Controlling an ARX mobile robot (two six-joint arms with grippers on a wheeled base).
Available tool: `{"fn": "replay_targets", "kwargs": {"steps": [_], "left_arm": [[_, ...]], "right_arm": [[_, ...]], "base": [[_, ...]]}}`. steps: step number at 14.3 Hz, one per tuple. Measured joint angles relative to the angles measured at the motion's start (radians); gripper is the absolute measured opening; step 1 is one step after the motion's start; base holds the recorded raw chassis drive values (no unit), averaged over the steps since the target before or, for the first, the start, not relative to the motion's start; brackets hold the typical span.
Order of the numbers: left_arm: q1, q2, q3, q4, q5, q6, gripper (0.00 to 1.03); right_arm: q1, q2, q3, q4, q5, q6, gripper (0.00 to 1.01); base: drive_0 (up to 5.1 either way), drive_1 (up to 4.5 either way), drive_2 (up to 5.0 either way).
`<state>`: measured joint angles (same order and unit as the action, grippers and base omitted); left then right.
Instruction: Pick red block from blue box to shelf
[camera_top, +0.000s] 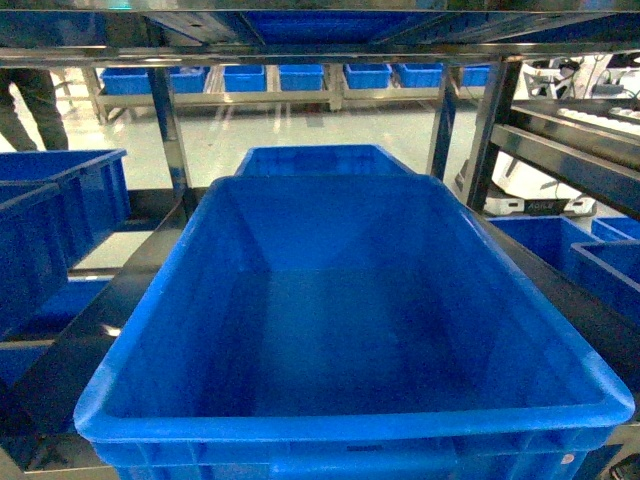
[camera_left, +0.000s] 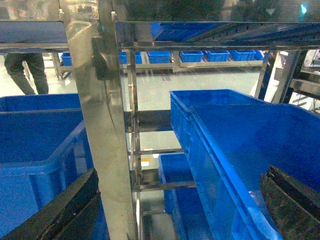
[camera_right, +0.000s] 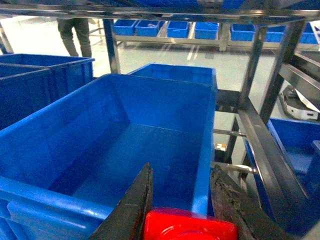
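The right gripper (camera_right: 182, 210) is clamped on the red block (camera_right: 190, 227), which sits between its two dark fingers (camera_right: 132, 210) at the bottom edge of the right wrist view. Just ahead of and below that gripper lies a large deep-blue crate (camera_right: 125, 145), its near rim directly under the fingertips and its floor bare. A second blue crate (camera_right: 175, 72) stands behind it, farther from the gripper. To the gripper's right run the shiny steel uprights and rails of the shelf (camera_right: 260, 135). The left gripper (camera_left: 180, 210) has its fingers wide apart, holding nothing; one finger (camera_left: 65, 210) sits left of a steel upright (camera_left: 100, 125), the other (camera_left: 292, 200) over the crate's inside. The pale turquoise box cannot be made out in any view.
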<state>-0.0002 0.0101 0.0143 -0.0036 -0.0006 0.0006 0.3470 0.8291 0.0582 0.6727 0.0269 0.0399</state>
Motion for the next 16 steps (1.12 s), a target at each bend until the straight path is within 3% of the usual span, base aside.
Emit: {"fn": "replay_targets", "kwargs": {"steps": [2,6,8,11,13,14,15,16], "left_arm": [[0.000,0.000,0.000,0.000,0.000,0.000,0.98],[0.000,0.000,0.000,0.000,0.000,0.000,0.98],[0.000,0.000,0.000,0.000,0.000,0.000,0.98],[0.000,0.000,0.000,0.000,0.000,0.000,0.98],[0.000,0.000,0.000,0.000,0.000,0.000,0.98],[0.000,0.000,0.000,0.000,0.000,0.000,0.98],[0.000,0.000,0.000,0.000,0.000,0.000,0.98],[0.000,0.000,0.000,0.000,0.000,0.000,0.98]], "right_arm": [[0.020,0.260,0.039,0.261,-0.005,-0.055,0.28],[-0.023,0.650,0.106,0.611,-0.032,-0.139,0.28],[-0.060,0.835,0.159,0.607,-0.083,-0.143,0.28],[-0.058,0.940,0.251,0.613,-0.144,-0.147,0.28],[-0.039,0.966,0.326,0.611,-0.165,-0.192,0.28],[-0.039,0.966,0.346,0.616,-0.179,-0.202,0.33],[-0.042,0.963,0.325,0.615,-0.187,-0.182,0.53],[-0.039,0.949,0.291,0.611,-0.184,-0.177,0.66]], "base": [[0.0,0.00,0.0],[0.0,0.00,0.0],[0.0,0.00,0.0],[0.0,0.00,0.0],[0.0,0.00,0.0],[0.0,0.00,0.0],[0.0,0.00,0.0],[0.0,0.00,0.0]]}}
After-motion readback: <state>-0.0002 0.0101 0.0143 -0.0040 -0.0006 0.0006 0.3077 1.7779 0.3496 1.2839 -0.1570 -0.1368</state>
